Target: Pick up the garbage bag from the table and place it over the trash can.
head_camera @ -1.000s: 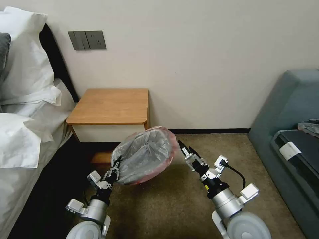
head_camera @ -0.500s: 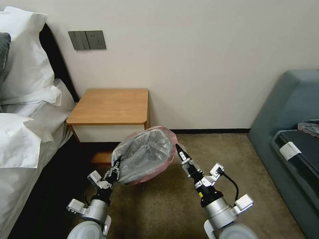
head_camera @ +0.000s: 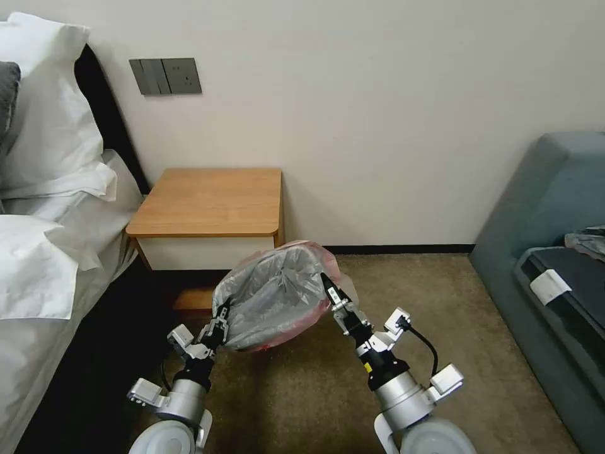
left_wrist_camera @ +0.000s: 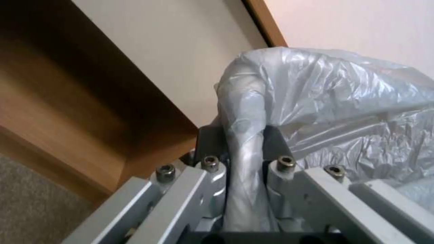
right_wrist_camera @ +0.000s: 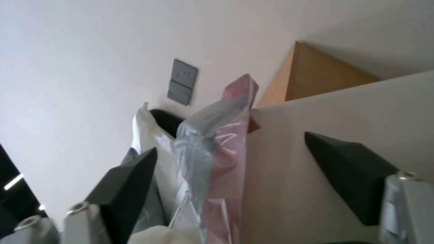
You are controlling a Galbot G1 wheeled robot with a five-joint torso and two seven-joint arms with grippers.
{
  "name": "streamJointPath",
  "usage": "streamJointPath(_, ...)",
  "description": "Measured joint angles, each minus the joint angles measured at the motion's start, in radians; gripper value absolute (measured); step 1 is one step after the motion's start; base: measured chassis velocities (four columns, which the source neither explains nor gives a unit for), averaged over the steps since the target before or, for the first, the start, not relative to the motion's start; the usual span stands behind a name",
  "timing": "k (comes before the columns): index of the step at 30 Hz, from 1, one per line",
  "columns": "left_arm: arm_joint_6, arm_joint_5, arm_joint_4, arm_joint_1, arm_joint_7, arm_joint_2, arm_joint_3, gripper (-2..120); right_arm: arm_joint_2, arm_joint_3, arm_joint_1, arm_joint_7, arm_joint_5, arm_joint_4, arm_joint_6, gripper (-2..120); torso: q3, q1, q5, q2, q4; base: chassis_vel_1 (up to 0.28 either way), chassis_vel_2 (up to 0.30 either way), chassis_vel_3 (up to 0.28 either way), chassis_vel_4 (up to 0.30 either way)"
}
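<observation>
The garbage bag [head_camera: 277,296], crinkled grey with a pink edge, hangs open low in front of the table [head_camera: 208,202]. My left gripper [head_camera: 220,315] is shut on its near-left edge; the left wrist view shows a twisted strip of the bag [left_wrist_camera: 244,112] pinched in my left gripper [left_wrist_camera: 244,139]. My right gripper [head_camera: 328,285] is open at the bag's right edge, and in the right wrist view the pink edge [right_wrist_camera: 235,135] stands between its dark fingers [right_wrist_camera: 131,183]. A sliver of the beige trash can [head_camera: 350,292] shows beside the bag; the rest is hidden under it.
A bed with white pillows [head_camera: 44,189] fills the left side. A grey-blue sofa [head_camera: 554,214] stands at the right. The wall with a switch panel [head_camera: 165,75] is close behind the table. Brown carpet [head_camera: 302,391] lies between my arms.
My right gripper has moved left, from clear of the bag to astride its pink right edge. The left gripper and the bag have hardly moved.
</observation>
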Motion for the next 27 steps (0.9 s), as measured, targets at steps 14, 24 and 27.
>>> streamJointPath(14,0.001,0.005,-0.001,0.003,0.000,0.000,0.003,5,0.006,0.002,0.001,-0.027,-0.023,-0.001,0.004,36,0.000,0.000,0.0000,0.000,0.0000,0.000,0.000,0.000,0.000)
streamJointPath(24,0.001,0.009,-0.001,0.002,-0.001,-0.001,0.003,5,0.008,0.004,0.007,-0.030,-0.034,-0.007,0.010,0,0.000,0.000,0.0000,0.000,0.0000,0.000,0.000,0.000,0.000)
streamJointPath(27,0.001,0.010,-0.001,0.002,-0.001,-0.001,0.003,5,0.010,0.003,0.010,-0.022,-0.045,-0.011,0.019,0,0.000,0.000,0.0001,0.000,0.0000,0.000,0.000,0.000,0.000)
